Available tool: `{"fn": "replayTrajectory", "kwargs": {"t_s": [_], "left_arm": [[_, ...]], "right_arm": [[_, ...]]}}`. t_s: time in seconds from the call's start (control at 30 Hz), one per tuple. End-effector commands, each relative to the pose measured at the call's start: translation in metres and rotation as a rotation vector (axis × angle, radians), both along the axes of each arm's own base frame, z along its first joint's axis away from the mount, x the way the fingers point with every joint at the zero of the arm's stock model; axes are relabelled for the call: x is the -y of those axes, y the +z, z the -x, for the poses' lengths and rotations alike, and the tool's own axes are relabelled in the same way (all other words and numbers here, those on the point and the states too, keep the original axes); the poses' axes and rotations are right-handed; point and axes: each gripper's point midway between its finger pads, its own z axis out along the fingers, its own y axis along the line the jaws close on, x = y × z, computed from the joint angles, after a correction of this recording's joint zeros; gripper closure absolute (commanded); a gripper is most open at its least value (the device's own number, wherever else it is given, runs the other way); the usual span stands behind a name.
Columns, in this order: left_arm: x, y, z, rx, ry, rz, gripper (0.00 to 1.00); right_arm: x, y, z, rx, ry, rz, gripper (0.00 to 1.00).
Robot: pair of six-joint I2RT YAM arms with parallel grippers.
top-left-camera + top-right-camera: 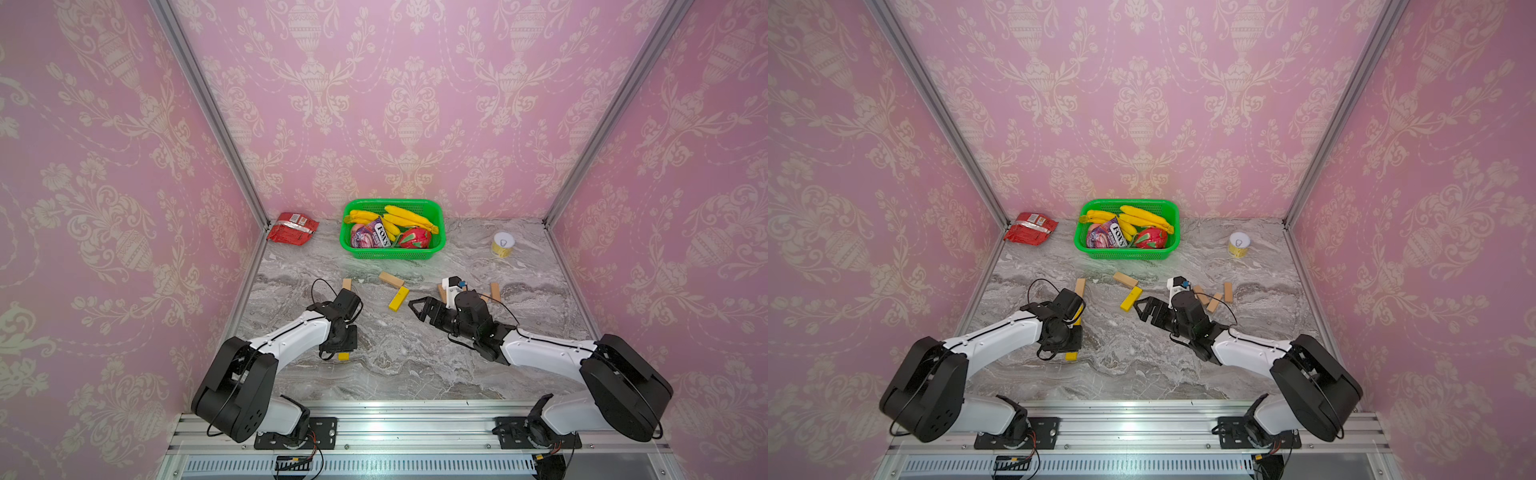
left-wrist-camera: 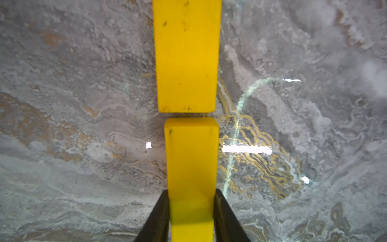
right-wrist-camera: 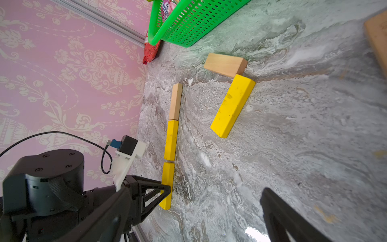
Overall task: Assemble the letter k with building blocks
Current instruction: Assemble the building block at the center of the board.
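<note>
A tan stem block [image 3: 175,102], a middle yellow block [image 3: 171,140] and an end yellow block [image 3: 168,174] lay end to end in a line. Beside them, apart, a slanted yellow block [image 3: 232,105] touched a slanted tan block [image 3: 225,65] at one corner. Other tan blocks [image 1: 1228,292] lay well apart.

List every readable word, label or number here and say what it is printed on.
"FOX'S": on the purple candy bag in the green basket.
Smaller print under it: too blurred to read.
White label on the red packet: too small to read.
Print on the yellow can: nothing legible.
</note>
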Motion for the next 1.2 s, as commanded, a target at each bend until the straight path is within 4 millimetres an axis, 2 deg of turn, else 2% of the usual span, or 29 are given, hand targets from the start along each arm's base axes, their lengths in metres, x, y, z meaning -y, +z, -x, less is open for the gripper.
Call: {"fn": "replayTrajectory", "kwargs": {"t_s": [0.0, 1.0, 1.17], "left_arm": [[-0.0108, -0.0066, -0.0003, -0.016, -0.003, -0.054, 0.83], [-0.0128, -0.0133, -0.001, -0.045, 0.011, -0.029, 0.82], [-0.0109, -0.0135, -0.0001, -0.051, 0.007, -0.019, 0.78]], "right_arm": [[0.0004, 0.0053, -0.0004, 0.013, -0.003, -0.01, 0.0], [0.0021, 0.0054, -0.0005, 0.016, -0.008, -0.011, 0.0], [0.0009, 0.0051, -0.0007, 0.014, -0.005, -0.01, 0.0]]}}
